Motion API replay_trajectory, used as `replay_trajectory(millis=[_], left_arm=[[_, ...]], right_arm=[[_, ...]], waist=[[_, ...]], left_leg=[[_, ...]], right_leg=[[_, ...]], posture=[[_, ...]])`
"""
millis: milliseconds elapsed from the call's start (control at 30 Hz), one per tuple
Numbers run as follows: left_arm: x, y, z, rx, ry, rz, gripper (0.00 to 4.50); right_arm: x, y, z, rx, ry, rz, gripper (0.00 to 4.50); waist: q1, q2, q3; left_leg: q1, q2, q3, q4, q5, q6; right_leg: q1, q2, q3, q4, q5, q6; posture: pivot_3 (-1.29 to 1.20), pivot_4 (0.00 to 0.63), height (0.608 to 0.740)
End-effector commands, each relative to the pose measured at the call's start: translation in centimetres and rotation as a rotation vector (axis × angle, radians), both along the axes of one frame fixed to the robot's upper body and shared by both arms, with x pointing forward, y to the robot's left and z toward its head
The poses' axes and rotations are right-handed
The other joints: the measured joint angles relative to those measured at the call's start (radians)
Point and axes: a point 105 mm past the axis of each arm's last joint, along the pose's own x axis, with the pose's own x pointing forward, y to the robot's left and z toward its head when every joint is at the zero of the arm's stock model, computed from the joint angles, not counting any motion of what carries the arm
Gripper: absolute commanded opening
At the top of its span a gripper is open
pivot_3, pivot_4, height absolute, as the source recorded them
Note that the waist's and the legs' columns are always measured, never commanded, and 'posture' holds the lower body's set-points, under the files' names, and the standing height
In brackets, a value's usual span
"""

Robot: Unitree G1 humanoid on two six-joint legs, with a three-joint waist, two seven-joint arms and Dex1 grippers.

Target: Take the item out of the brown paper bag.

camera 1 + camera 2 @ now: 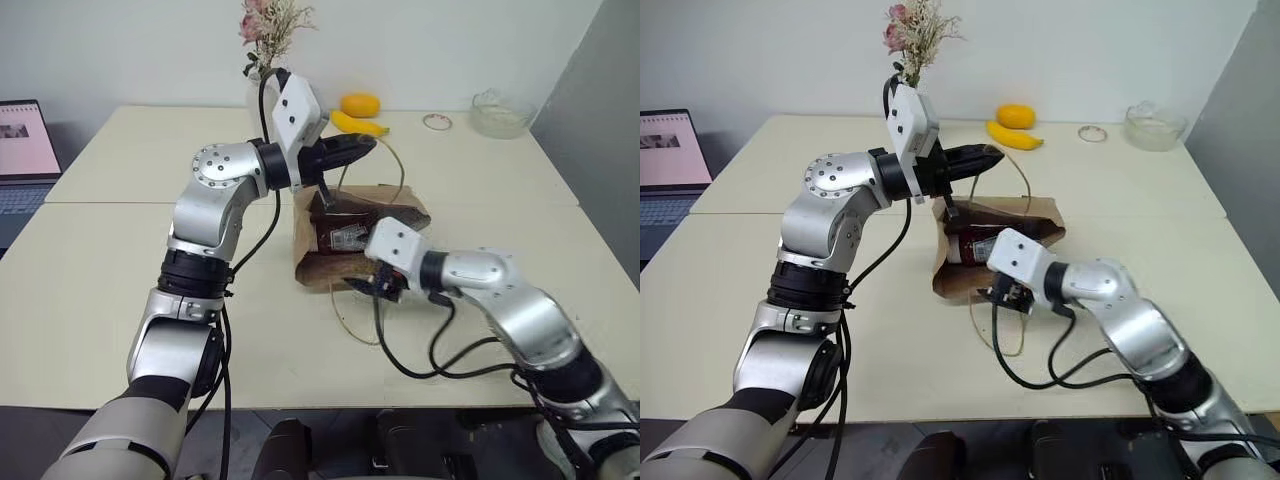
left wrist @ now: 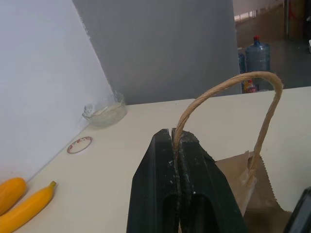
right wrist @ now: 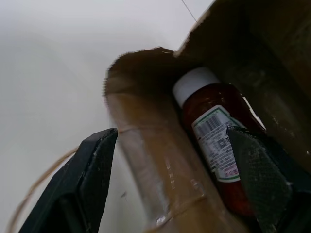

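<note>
The brown paper bag (image 1: pixel 318 268) stands upright mid-table, its mouth held up. My left gripper (image 2: pixel 174 137) is shut on one of its twine handles (image 2: pixel 228 82), pulling the loop upward over the bag. Inside the mouth lies the item (image 3: pixel 214 121), a red bottle with a white cap and a white label, also seen as a dark red shape (image 1: pixel 338 236). My right gripper (image 3: pixel 172 130) is open at the bag's mouth. One finger sits outside the bag's lower lip and the other beside the bottle. The second handle (image 1: pixel 350 322) trails loose on the table.
A banana (image 1: pixel 358 124) and an orange fruit (image 1: pixel 360 104) lie at the table's far side, with a small ring (image 1: pixel 437 121) and a glass bowl (image 1: pixel 500 113) to their right. A vase of dried flowers (image 1: pixel 268 30) stands behind my left arm. A laptop (image 1: pixel 25 150) sits far left.
</note>
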Motion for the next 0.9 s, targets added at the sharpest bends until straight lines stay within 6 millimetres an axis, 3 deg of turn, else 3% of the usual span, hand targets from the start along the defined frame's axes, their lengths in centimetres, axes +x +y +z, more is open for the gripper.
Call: replay_trajectory(millis=[33, 100, 233, 667, 900], left_arm=[[-0.6, 0.2, 1.9, -0.025, -0.078, -0.004, 0.0], [-0.6, 0.3, 1.9, -0.026, -0.079, -0.003, 0.0], [-0.6, 0.3, 2.0, -0.027, -0.081, -0.002, 0.0], [-0.6, 0.4, 2.3, -0.018, -0.096, -0.007, 0.0], [-0.8, 0.5, 2.1, -0.016, -0.098, -0.007, 0.0]], right_arm=[[1.3, 1.0, 1.6, -0.002, -0.106, -0.017, 3.76], [2.2, 1.3, 1.2, -0.026, -0.122, -0.034, 3.76], [4.0, 1.4, 0.5, -0.085, -0.186, -0.072, 4.48], [6.6, 2.2, -3.3, -0.439, -0.285, 0.053, 4.48], [8.7, 1.1, -4.8, -0.609, -0.298, 0.07, 4.48]], waist=[[0.0, 0.0, 0.0], [0.001, 0.0, 0.0], [0.001, 0.0, 0.0], [-0.008, 0.0, 0.0], [-0.009, 0.0, 0.0]], left_leg=[[0.0, 0.0, 0.0, 0.0, 0.0, 0.0], [0.0, 0.0, -0.001, 0.0, 0.0, 0.0], [0.0, 0.0, -0.001, 0.0, 0.0, 0.0], [0.001, 0.001, -0.001, 0.0, 0.0, 0.0], [0.001, 0.001, -0.001, 0.0, 0.0, 0.0]], right_leg=[[0.0, 0.0, 0.0, 0.0, 0.0, 0.0], [0.0, 0.0, 0.0, 0.0, 0.0, 0.0], [0.0, 0.0, -0.001, 0.0, 0.0, 0.0], [0.0, 0.001, -0.001, 0.001, 0.0, 0.0], [0.0, 0.0, 0.0, 0.001, 0.0, -0.001]], posture=[[0.0, 0.15, 0.74], [0.0, 0.15, 0.74], [0.0, 0.15, 0.74], [0.0, 0.15, 0.74], [0.0, 0.15, 0.74]])
